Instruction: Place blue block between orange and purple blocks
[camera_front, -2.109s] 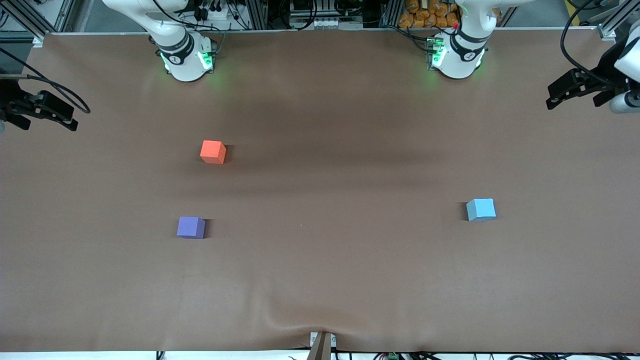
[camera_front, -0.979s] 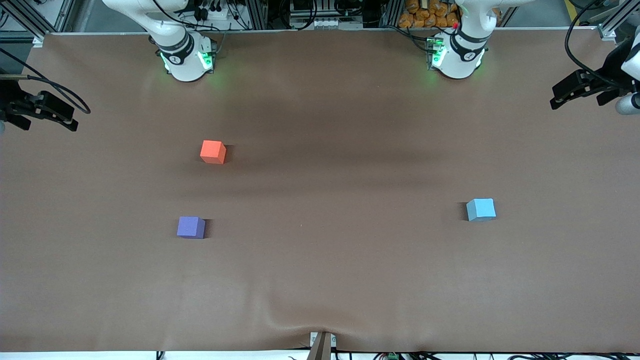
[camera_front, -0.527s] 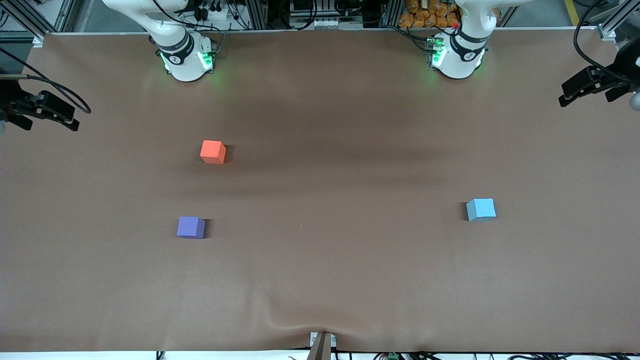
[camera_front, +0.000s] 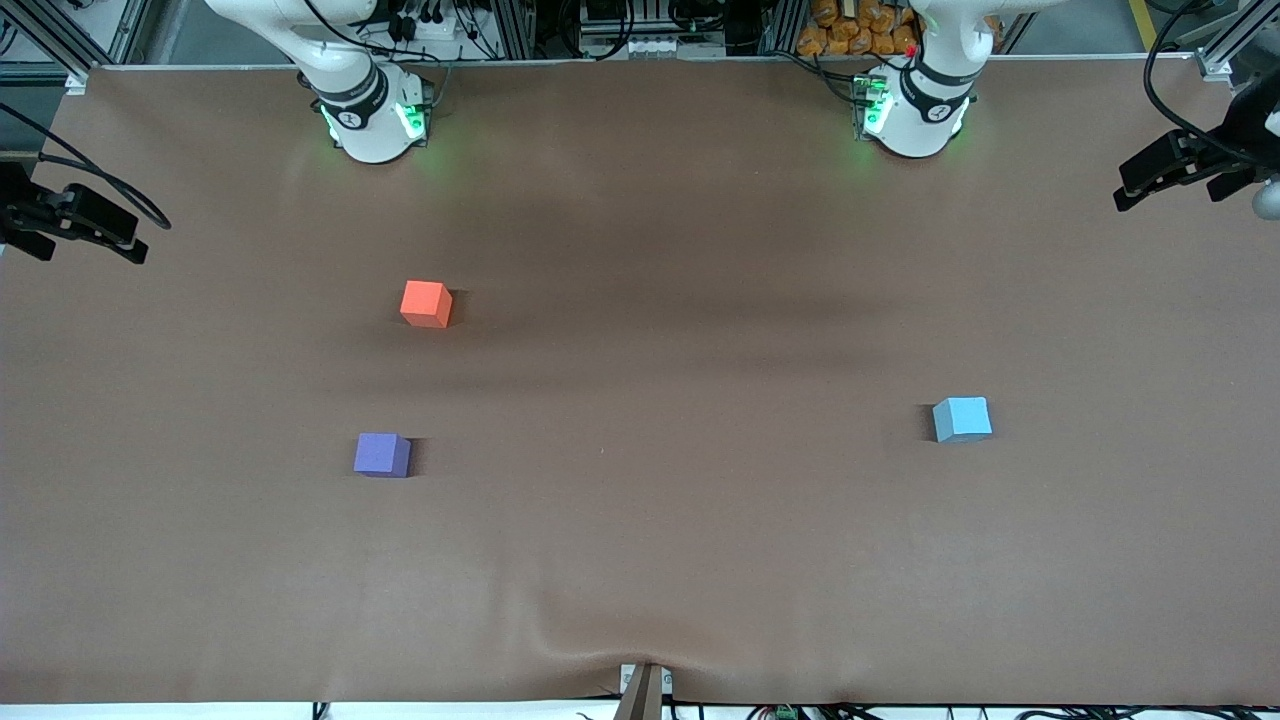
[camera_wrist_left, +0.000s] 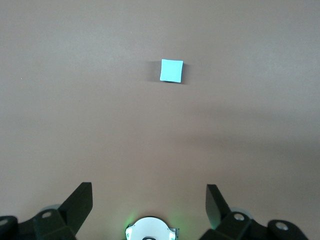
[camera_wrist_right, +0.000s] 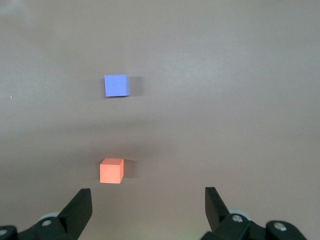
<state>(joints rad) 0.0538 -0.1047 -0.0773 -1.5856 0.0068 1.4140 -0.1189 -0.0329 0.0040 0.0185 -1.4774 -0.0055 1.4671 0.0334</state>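
The small light sky-blue matte cube sits alone at front view's middle right, well apart from the orange-red cube and violet-purple cube. Left gripper and right gripper hover at the edges, jaws spread, empty

The blue block is sitting toward the left arm's end of the table. The orange block and purple block are sitting toward the right arm's end, well apart. The left gripper and right gripper are hanging over the table's end edges.
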